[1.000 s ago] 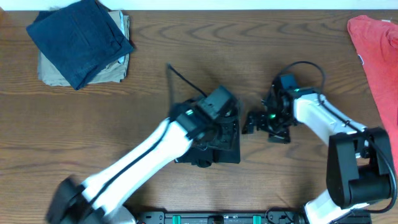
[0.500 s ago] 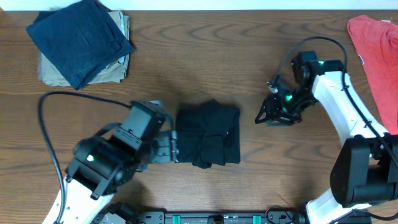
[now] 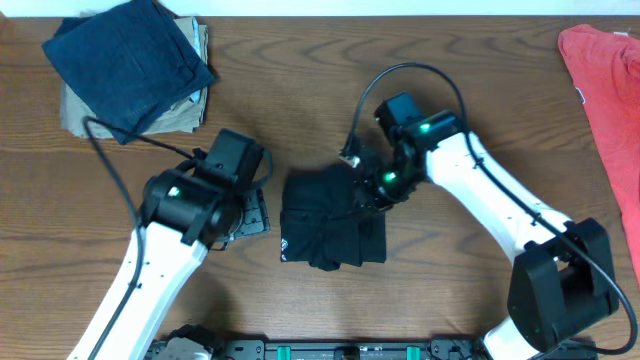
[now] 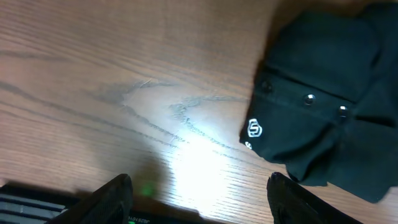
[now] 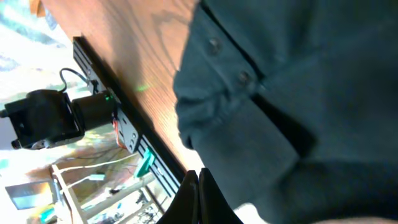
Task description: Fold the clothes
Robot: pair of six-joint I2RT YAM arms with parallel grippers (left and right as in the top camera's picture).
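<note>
Wood-grain tabletop from above. Far right, red garment; top left, navy folded garment. Near the centre, black T-shirt in a compact folded bundle, tiny round white logo at its lower left. Left claw spread wide over bare wood beside it. Right claw pinched shut at its upper right edge.

Matt cloth T-shirt, glossy wood table
</note>
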